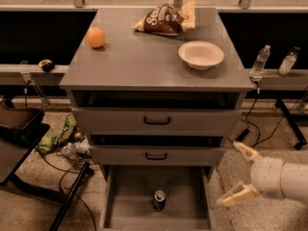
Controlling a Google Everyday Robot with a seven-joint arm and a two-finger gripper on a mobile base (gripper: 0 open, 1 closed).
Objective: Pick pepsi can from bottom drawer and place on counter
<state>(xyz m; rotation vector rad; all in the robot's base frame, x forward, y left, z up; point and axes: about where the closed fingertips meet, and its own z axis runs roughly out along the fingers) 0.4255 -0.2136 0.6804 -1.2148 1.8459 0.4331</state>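
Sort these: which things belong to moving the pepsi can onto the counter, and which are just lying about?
Job: pepsi can, bottom drawer, counter, gripper open at lower right beside the drawer.
Lying about: orange, chip bag, bowl, water bottles.
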